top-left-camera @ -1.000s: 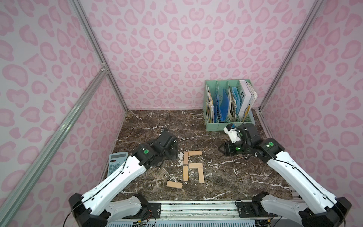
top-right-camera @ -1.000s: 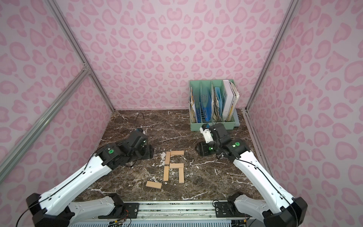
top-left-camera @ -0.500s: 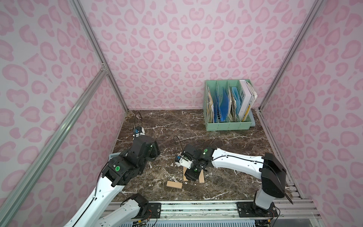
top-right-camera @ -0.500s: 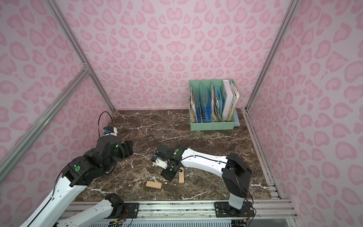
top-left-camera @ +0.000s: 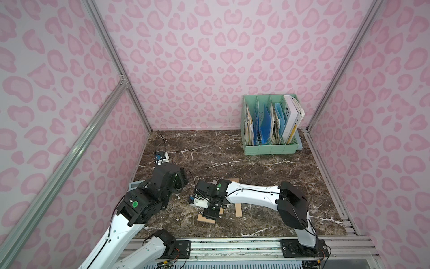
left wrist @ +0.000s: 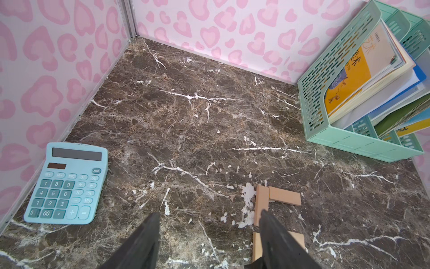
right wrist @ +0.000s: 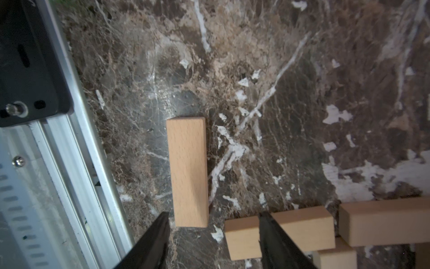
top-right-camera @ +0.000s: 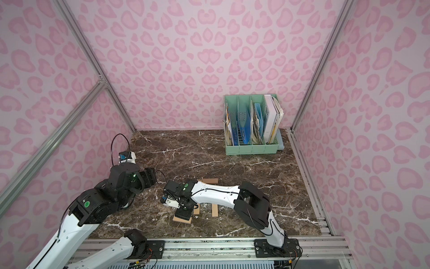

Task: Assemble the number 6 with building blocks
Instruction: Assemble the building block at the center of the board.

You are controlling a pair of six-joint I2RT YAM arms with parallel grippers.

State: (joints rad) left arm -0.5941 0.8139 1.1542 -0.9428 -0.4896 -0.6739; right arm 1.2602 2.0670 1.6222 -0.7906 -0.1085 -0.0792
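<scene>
Several pale tan building blocks lie on the marble table; the number 6 is only part built. A top bar (top-left-camera: 232, 180) and a right side plank (top-left-camera: 238, 209) show beside my right arm. One loose plank (right wrist: 188, 172) lies flat near the front edge, also seen in both top views (top-right-camera: 181, 219). My right gripper (right wrist: 214, 216) hangs low and open, its fingertips (right wrist: 164, 223) astride the loose plank's near end. The joined planks (right wrist: 302, 230) lie just beside it. My left gripper (left wrist: 209, 215) is open and empty, raised at the left, with joined planks (left wrist: 285, 199) ahead.
A light blue calculator (left wrist: 66, 184) lies by the left wall. A green file organizer (top-left-camera: 271, 149) with books stands at the back right. The metal front rail (right wrist: 69, 163) runs close to the loose plank. Pink patterned walls close in three sides.
My right arm swung from the back right across to the planks and came down over the loose one. My left arm pulled back from the planks toward the left wall.
</scene>
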